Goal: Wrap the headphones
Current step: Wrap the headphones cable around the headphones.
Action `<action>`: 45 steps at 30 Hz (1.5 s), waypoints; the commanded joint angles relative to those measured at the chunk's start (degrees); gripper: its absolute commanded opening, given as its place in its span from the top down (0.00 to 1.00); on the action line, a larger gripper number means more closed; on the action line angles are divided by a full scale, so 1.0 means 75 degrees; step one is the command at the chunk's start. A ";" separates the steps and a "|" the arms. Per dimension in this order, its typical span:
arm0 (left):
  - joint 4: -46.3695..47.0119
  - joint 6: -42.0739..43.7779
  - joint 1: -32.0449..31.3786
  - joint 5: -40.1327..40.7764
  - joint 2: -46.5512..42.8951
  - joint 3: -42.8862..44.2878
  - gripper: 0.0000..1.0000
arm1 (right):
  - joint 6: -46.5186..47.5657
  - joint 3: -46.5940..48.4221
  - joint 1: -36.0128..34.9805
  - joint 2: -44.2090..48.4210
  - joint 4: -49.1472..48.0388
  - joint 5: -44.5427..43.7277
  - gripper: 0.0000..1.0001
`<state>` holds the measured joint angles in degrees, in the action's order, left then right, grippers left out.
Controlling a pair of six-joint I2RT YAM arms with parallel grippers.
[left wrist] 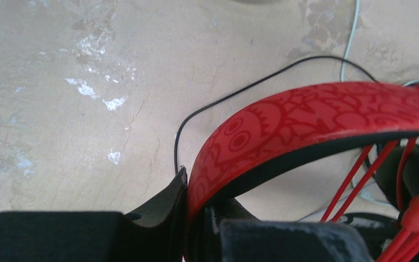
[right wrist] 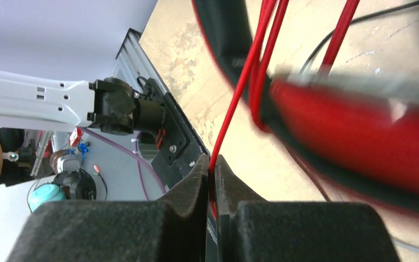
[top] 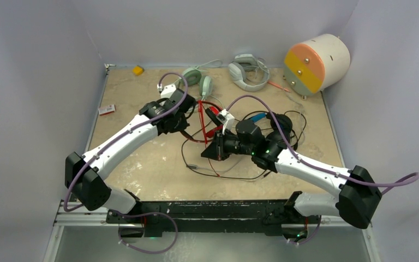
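Red-and-black headphones lay at mid-table between your two arms. Their broad, smooth red headband was printed with a darker cartoon pattern and edged in black. It arched rightward from your left gripper, whose matte black fingers were clamped on the band's end. Your right gripper was pinched closed on the thin, round red cable, which ran taut and nearly straight away from the fingertips, past a blurred red part of the headset. A thin black cable curved across the mottled, scuffed beige table.
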<state>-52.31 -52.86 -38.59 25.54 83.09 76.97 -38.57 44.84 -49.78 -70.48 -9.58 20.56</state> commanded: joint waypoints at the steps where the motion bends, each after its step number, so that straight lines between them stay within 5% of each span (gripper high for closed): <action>1: 0.1282 -0.0466 0.0430 0.0333 -0.0516 0.0425 1.00 | 0.0085 -0.0383 -0.0271 0.0262 0.0704 0.0502 0.92; 22: 0.1379 -0.0472 0.0729 -0.0883 -0.0741 0.0394 1.00 | -0.0184 -0.2121 -0.0277 0.0979 -0.0556 -0.0656 0.94; 36: 0.1308 -0.0141 0.0986 -0.2189 -0.0495 0.0507 1.00 | 0.1652 -0.2147 -0.0277 0.0985 -0.0811 -0.0467 0.99; 45: 0.1523 0.0251 0.1286 -0.4201 -0.0562 0.0523 1.00 | 0.1395 -0.2841 -0.0265 0.1407 -0.1568 -0.1247 1.00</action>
<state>-47.18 -51.77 -30.30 4.25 80.36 77.47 -28.62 26.76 -51.44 -62.98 -17.76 15.00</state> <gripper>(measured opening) 0.079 0.015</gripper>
